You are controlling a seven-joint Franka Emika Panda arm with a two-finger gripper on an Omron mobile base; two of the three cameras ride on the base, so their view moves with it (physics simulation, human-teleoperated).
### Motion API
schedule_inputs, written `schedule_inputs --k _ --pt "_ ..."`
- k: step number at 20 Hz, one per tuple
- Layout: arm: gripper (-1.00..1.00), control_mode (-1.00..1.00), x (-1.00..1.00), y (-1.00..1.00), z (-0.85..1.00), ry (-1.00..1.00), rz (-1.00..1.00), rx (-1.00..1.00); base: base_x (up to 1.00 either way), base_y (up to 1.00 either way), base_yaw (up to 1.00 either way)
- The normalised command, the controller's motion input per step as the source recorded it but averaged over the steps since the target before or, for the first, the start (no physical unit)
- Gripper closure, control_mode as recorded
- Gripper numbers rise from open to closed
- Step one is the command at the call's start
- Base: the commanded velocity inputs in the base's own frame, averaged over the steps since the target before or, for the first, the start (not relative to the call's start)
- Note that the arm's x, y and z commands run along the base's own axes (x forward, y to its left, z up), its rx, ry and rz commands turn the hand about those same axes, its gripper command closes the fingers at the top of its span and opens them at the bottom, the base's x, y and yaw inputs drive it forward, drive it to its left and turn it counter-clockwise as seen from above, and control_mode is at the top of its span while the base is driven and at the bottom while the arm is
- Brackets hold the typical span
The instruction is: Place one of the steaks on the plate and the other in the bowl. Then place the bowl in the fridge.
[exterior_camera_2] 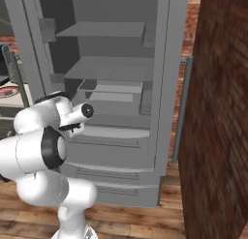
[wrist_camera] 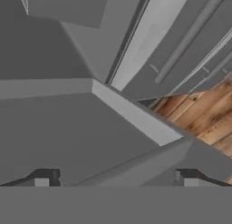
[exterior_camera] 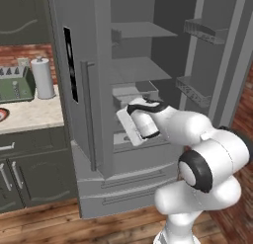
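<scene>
A: Fridge (exterior_camera: 99,154) stands at twelve o'clock, right door swung wide, shelves (exterior_camera_2: 109,67) bare grey.

B: Gripper (wrist_camera: 113,178) sits in front of its lower compartment, jaws spread wide, nothing between fingertips (wrist_camera: 41,178). Wood floor (wrist_camera: 204,114) at three o'clock.

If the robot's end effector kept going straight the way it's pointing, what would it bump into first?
Probably the fridge. In the hand view, the open end effector looks at a grey surface of the fridge with nothing between its fingertips. How far away that surface is, I cannot tell.
</scene>
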Motion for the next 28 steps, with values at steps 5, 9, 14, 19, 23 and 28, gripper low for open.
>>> schedule_inputs --k 5,9,14,19,23,28 --pt "-1.00 -1.00 -0.70 1.00 0.44 -0.27 -0.11 -0.06 0.00 0.00 0.00" --pt "-1.00 -1.00 -0.63 1.00 0.55 -0.33 -0.14 -0.04 0.00 0.00 0.00" --pt "-1.00 -1.00 -0.52 0.31 0.56 -0.12 -0.06 -0.10 0.00 0.00 0.00" --pt "-1.00 -1.00 -0.47 0.00 0.61 0.00 -0.05 -0.12 0.00 0.00 0.00" --pt "-1.00 -1.00 -0.13 -0.03 0.61 0.10 -0.02 -0.28 0.00 0.00 0.00" --pt "-1.00 -1.00 0.00 -0.58 0.80 0.29 0.00 -0.39 0.00 0.00 0.00"
